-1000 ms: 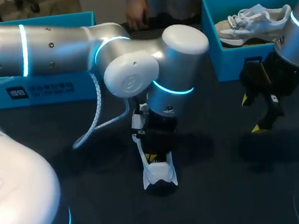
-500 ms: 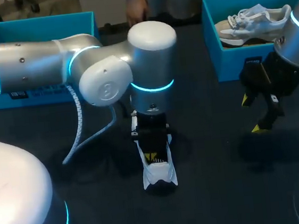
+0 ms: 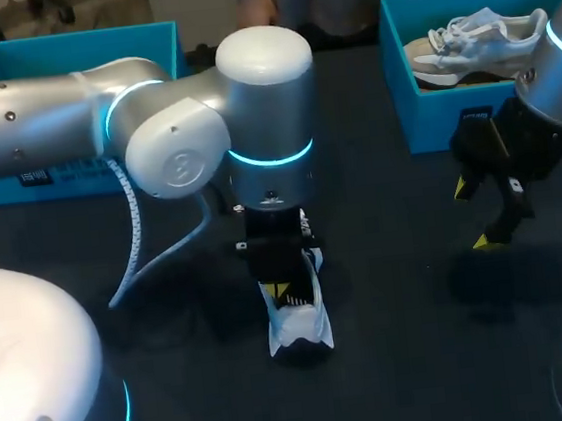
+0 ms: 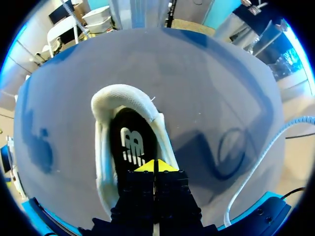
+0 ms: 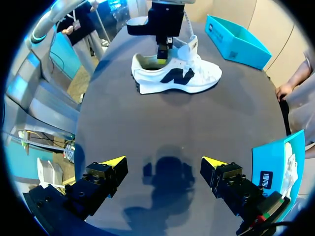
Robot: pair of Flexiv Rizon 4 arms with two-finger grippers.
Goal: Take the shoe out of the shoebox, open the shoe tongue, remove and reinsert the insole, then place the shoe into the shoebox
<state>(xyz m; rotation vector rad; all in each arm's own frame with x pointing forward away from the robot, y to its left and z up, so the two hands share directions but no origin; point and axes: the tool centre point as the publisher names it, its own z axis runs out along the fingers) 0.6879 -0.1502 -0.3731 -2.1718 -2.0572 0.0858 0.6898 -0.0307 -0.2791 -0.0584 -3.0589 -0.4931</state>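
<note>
shoe (image 3: 298, 324): white, out on the dark table (image 3: 407, 358), near 6 o'clock in the head view, blue shoebox (image 3: 432, 119) well apart at 1 o'clock
left claw (image 4: 155, 166): tips shut tight together, down in the shoe's opening over the insole (image 4: 129, 142); cannot tell if pinching it
right claw (image 5: 164, 161): wide open, empty, at 3 o'clock from the shoe
insole feel: likely thin, light, bendy
best hold: likely its heel edge, pinched flat

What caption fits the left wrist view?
Shut jaws at the white shoe's opening, over its black insole, on the dark table.
</note>
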